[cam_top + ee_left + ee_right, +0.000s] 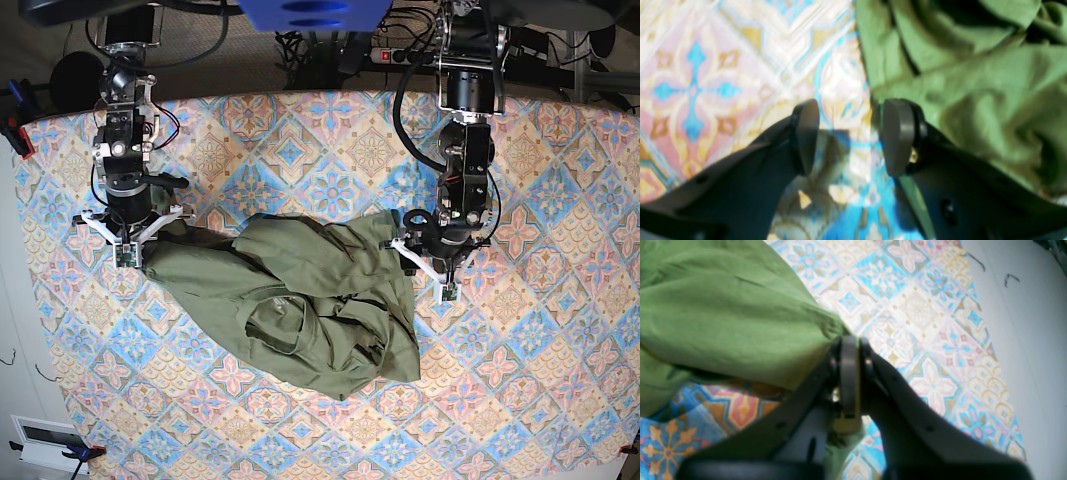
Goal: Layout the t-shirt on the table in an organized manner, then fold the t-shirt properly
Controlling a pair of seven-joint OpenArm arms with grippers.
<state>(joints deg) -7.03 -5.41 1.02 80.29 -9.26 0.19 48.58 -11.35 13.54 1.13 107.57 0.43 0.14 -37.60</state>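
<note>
I've got the t-shirt (300,305) lying crumpled in the middle of the bench (540,400), an olive-green heap with deep folds, spreading from the left of the base view across to just past centre. It is not laid flat; the cloth is bunched and doubled over itself, with one lobe sagging toward the near edge.

My right hand (850,343), on the left of the base view, is clamped tight on a pinch of the shirt's edge. In its wrist view the fabric (723,313) fans out from between the closed fingers (849,373), pulled taut toward the grip, and the patterned cloth of the bench (923,316) shows beside and beneath it.

My left hand (850,136), on the right of the base view, stands with its fingers (895,136) spread apart and nothing between them. Through the gap I see only bench pattern (693,90). The shirt's edge (973,83) lies just beside the right-hand finger in that view, which partly hides it; I cannot tell whether the pad touches the cloth. That view is blurred.

In the base view this hand (440,262) sits at the shirt's far right edge.
</note>
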